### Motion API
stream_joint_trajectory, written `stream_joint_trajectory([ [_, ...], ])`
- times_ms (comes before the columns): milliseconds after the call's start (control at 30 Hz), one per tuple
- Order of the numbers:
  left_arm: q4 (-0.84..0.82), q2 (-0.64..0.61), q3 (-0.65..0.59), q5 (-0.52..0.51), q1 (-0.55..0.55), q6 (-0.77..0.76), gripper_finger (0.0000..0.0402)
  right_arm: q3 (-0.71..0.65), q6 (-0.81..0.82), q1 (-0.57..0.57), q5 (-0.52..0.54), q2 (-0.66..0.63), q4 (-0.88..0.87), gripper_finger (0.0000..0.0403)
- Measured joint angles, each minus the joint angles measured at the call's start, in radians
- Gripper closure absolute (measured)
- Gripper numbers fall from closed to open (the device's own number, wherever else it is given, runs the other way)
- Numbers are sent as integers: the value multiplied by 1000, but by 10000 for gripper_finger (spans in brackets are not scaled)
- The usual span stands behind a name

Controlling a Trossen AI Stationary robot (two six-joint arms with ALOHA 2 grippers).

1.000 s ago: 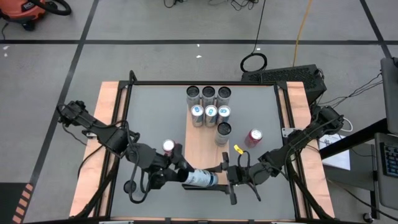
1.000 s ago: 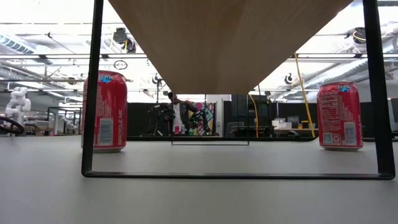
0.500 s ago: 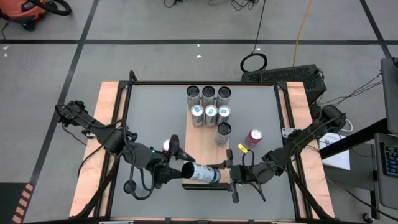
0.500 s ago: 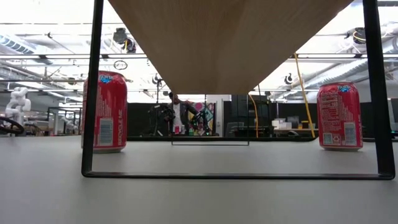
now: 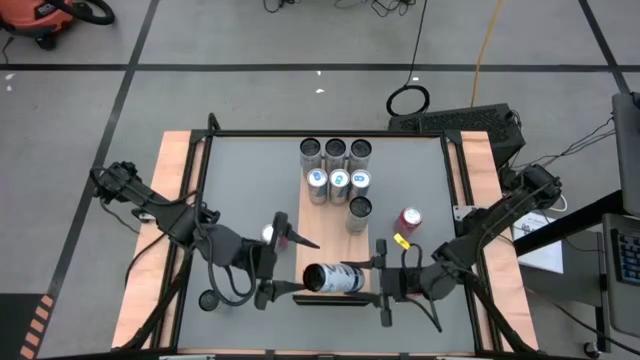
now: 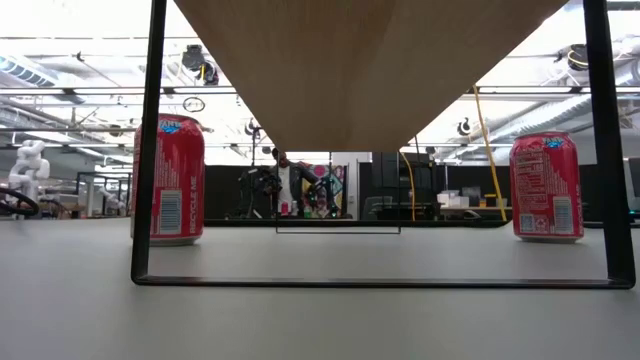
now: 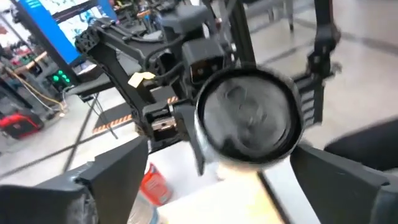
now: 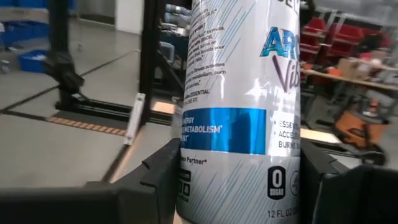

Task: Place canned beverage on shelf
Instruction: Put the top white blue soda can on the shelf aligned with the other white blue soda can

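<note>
The white can (image 5: 333, 279) lies on its side over the near end of the shelf (image 5: 322, 235), its long axis running across the board from arm to arm. The right end effector (image 5: 377, 279) grasps it, fingers on either side of the can's body in the right wrist view. The left end effector (image 5: 283, 264) is released, fingers spread apart just beside the can's other end, facing its top. The right arm is therefore placed to stand it upright.
</note>
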Motion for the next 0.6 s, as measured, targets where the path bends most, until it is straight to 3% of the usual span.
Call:
stream_joint_trajectory([
  [133, 33, -5, 0, -27, -1, -42, 11, -1, -39, 4, 82, 2, -18, 228],
  [367, 30, -34, 0, -228, -10, -207, 14, -2, -93, 36, 259, 2, 12, 228],
  [500, 45, -37, 0, -238, -27, -323, 14, -2, -160, 57, 361, 2, 68, 229],
  [600, 90, -6, 0, -241, -46, -328, 14, -2, -216, 64, 382, 2, 118, 229],
])
